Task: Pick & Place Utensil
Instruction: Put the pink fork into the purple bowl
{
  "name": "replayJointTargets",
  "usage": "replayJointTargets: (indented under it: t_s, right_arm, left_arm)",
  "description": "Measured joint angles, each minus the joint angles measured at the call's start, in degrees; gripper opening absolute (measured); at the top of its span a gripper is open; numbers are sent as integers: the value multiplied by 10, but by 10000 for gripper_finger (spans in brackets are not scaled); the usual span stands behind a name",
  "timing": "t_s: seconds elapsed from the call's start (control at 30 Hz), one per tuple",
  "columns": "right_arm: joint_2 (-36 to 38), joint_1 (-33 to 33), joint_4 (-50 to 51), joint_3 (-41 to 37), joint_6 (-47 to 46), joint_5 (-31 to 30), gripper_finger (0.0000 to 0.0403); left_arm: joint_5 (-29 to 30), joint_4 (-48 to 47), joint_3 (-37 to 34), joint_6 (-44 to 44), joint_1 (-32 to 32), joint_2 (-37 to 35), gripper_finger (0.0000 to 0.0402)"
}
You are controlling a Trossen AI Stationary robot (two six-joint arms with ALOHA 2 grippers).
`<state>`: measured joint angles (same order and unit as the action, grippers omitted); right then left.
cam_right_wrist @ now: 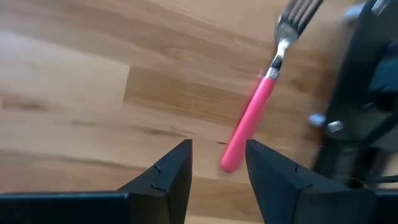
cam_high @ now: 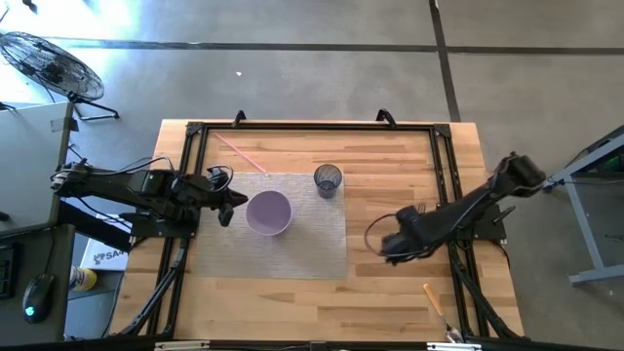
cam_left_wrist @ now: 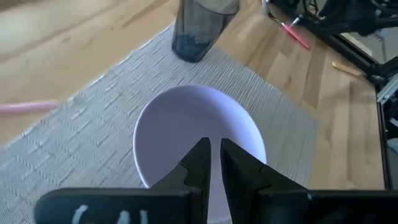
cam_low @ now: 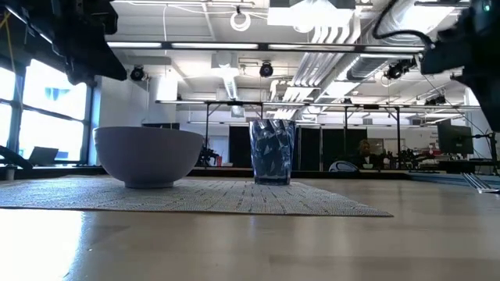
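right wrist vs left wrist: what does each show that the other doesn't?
Only the right wrist view: the right claw, open, just short of the pink handle end of the fork, whose metal tines point away over bare wood table.

Only the left wrist view: the left claw, shut, over the lavender bowl on the grey placemat, with the dark cup beyond.

Both: the fork, small and far off in the left wrist view, and the table.

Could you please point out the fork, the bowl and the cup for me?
fork (cam_right_wrist: 249, 121): right wrist view, on the pink handle.
bowl (cam_high: 269, 213): high view, on the inside of the bowl.
cup (cam_low: 273, 154): low view, on the side wall.
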<state>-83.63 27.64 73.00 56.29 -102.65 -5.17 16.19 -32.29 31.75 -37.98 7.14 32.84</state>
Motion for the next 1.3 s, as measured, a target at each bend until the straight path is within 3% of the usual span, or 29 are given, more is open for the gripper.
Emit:
replayJointTargets:
  t_s: [0.13, 0.3, 0.53, 1.03, 1.3]
  right_arm:
    - [49, -6, -65, -90, -65, -2, 142]
    - [80, -36, -122, -182, -82, 36, 142]
    - [95, -63, -176, -253, -80, 58, 132]
    - [96, -67, -231, -272, -36, 54, 55]
    - [94, -61, -235, -266, -11, 42, 69]
  left_arm:
    - [0, 0, 0, 4, 0, 0, 34]
    - [0, -1, 0, 3, 0, 0, 34]
    - [0, -1, 1, 3, 0, 0, 34]
    - [-2, -2, 1, 2, 0, 0, 34]
    - [-2, -2, 1, 2, 0, 0, 34]
